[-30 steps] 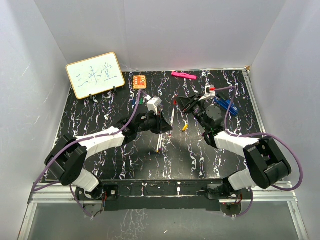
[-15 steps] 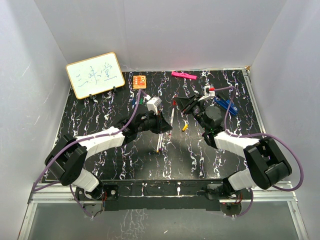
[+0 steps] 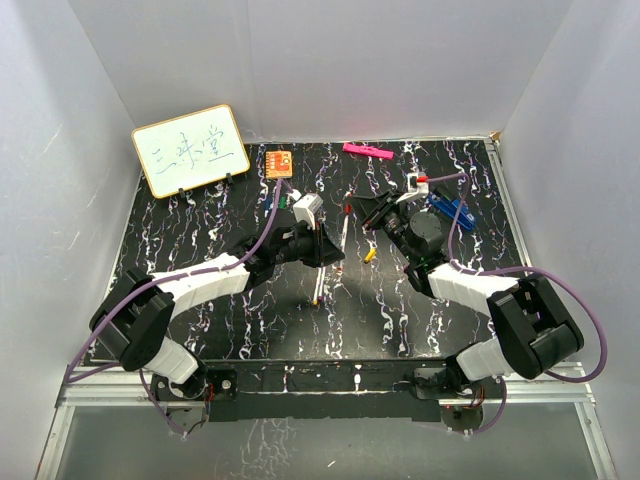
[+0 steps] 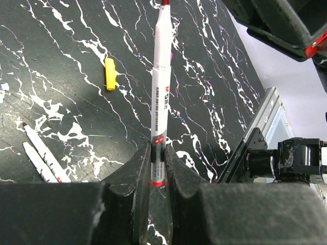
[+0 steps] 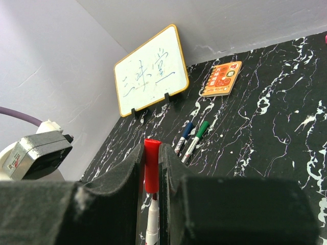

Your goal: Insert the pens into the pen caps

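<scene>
Held pen: white barrel with printed lettering and a red tip and red tail end, pen (image 4: 159, 97) standing nearly upright off the table (image 4: 61, 41).
Left gripper: left gripper (image 4: 157, 166) clamped narrow on the pen's tail end, one finger on either side of the barrel.
Red cap: short and bright red, red cap (image 5: 150, 163) pinched between the right fingers.
Right gripper: right gripper (image 5: 150, 171) closed down on the red cap. The pen's red tip is right at the cap's lower end; whether it has gone in, cannot tell.
Position: pen and cap meet above mid-table, between the two wrists.
Yellow cap: yellow cap (image 4: 110, 74) lying flat on the marble-pattern surface, apart from the held pen.
Loose pens: two loose pens (image 4: 43, 153) side by side on the table, touching or nearly so.
Change from a second ago: right fingers have shifted slightly in the top view; left arm and held pen look unchanged.
</scene>
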### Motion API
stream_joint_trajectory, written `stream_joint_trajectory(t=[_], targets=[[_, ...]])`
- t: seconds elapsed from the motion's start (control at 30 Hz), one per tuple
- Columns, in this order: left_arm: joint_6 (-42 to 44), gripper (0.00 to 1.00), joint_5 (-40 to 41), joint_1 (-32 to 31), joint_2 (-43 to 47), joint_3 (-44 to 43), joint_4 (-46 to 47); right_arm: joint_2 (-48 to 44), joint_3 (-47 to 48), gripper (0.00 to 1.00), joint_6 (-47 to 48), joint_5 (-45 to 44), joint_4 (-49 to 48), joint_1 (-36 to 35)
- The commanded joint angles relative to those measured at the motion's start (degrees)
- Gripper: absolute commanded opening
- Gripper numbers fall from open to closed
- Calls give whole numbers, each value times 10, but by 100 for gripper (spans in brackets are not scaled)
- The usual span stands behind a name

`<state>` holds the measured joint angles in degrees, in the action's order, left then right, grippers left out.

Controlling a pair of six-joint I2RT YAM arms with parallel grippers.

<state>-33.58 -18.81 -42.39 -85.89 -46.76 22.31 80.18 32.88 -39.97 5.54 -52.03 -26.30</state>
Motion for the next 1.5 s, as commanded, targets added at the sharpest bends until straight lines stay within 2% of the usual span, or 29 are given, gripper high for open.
stream_joint_trajectory(t=[0.0, 1.03, 1.47], targets=[[9, 0, 3, -2, 16, -6, 9, -19, -2, 0, 9, -5, -16, -5], [0, 0, 27, -2, 18, -5, 18, -41, -6, 0, 28, 9, 23, -15], [-7, 0, 25, -2, 18, -18, 39, -12, -7, 0, 28, 40, 27, -23]])
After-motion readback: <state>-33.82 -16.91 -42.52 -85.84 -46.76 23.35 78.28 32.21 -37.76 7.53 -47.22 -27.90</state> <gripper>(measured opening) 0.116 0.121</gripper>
